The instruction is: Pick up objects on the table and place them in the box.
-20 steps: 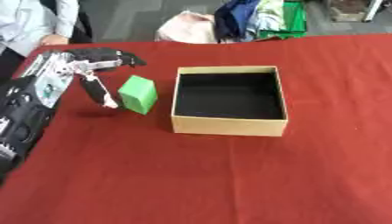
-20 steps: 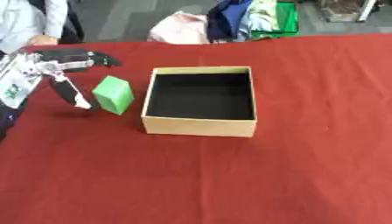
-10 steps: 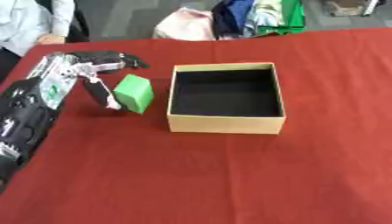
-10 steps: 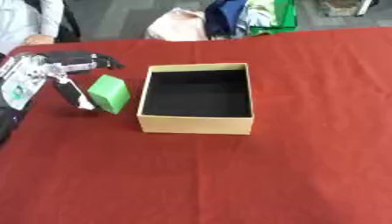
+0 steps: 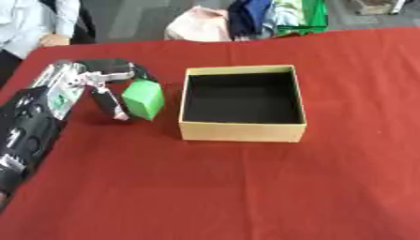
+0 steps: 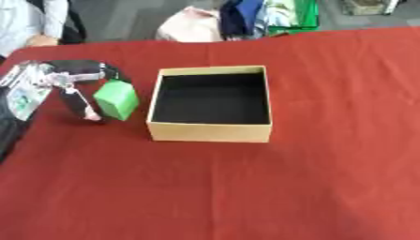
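Observation:
A green block [image 5: 144, 98] stands tilted on the red table [image 5: 246, 187], just left of an open tan cardboard box [image 5: 242, 131] with a dark, empty inside. My left hand [image 5: 78, 84] comes in from the left edge. Its fingers [image 5: 123, 65] curl over the block's far top, and its thumb [image 5: 111, 104] presses the block's left near side, so the block is pinched between them. I cannot tell whether the block is off the cloth. My right hand shows in neither view.
A person's hand [image 5: 53, 40] rests at the table's far left edge. Bags and cloth bundles [image 5: 246, 21] lie on the floor beyond the far edge. Red cloth stretches to the right of and in front of the box.
The whole picture has shifted slightly, so the camera has moved. The left hand and the green block keep their places beside the box.

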Tool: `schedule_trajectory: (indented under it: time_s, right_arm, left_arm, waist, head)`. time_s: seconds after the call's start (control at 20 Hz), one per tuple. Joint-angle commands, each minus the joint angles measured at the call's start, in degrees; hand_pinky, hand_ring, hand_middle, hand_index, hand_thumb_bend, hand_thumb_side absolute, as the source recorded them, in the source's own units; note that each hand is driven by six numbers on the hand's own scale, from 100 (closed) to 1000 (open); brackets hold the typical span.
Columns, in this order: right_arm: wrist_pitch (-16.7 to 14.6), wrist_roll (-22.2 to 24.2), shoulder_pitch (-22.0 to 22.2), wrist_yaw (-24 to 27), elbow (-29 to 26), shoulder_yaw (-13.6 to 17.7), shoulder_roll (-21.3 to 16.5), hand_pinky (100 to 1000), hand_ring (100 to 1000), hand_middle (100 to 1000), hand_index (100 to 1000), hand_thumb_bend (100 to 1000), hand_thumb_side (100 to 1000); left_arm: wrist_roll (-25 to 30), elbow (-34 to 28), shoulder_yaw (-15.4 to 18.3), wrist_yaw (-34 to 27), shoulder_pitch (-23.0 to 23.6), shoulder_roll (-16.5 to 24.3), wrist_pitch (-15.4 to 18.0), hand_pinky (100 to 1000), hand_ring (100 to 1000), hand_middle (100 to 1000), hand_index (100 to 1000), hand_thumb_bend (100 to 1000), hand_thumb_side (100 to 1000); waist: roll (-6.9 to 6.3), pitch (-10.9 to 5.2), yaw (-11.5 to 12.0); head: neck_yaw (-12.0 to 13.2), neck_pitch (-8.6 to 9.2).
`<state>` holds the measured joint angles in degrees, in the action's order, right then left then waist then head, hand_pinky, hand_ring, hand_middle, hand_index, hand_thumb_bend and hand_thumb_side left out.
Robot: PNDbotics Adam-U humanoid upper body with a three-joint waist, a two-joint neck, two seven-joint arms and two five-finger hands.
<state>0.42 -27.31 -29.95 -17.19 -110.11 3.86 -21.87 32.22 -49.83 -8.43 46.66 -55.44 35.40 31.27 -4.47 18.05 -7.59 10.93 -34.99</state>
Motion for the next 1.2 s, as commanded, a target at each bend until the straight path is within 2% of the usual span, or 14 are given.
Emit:
schedule_trajectory:
  time_s: [0.05, 0.2, 0.55, 0.7, 0.95, 1.2]
  right_arm:
    - [-0.1, -0.3, -0.4, 0.4, -0.9, 0.5, -1.2, 635, 655, 646, 807, 100, 403]
    - [-0.1, -0.3, -0.3, 0.4, -0.9, 0.5, -1.1, 635, 655, 646, 807, 100, 402]
    - [-0.1, -0.2, -0.1, 0.5, -0.9, 0.5, -1.0, 635, 655, 645, 806, 100, 402]
    - [-0.1, -0.1, 0.0, 0.3, -0.9, 0.5, -0.9, 636, 656, 645, 806, 100, 402]
    - [-0.2, -0.1, 0.1, 0.0, -0.9, 0.6, -0.8, 637, 656, 645, 806, 100, 403]
    - [-0.2, 0.0, 0.1, -0.3, -1.1, 0.6, -0.4, 638, 656, 645, 805, 100, 404]
  left_arm:
    - [19.7, 0.0, 0.9, 0.0, -0.7, 1.1, 19.5, 821, 781, 705, 813, 476, 100]
    - [19.7, -1.2, 1.7, -2.3, -0.8, 1.0, 18.6, 790, 743, 634, 746, 429, 100]
    - [19.7, -4.5, 2.7, -6.6, -0.7, 1.5, 14.6, 741, 684, 565, 670, 353, 100]
    - [19.7, -5.8, 2.9, -7.4, -0.9, 1.8, 13.4, 717, 640, 518, 599, 306, 100]
    - [19.7, -8.9, 3.6, -8.0, -1.6, 2.3, 11.7, 699, 628, 514, 591, 294, 100]
    - [18.2, -14.5, 4.4, -10.2, -2.9, 1.8, 10.0, 697, 640, 521, 604, 259, 100]
  waist:
    - [-0.67, -0.32, -0.1]
    - [-0.63, -0.35, -0.1]
    - [-0.52, -0.60, 0.1]
    - [-0.46, -0.86, 0.2]
    - [-0.34, -1.28, 0.4]
    - [-0.16, -1.73, 0.4]
  head:
    - [0.2, -0.25]
    - [0.2, -0.31]
    - [0.0, -0.43]
    - [-0.2, -0.49]
    - [-0.7, -0.65]
    - [-0.8, -0.47]
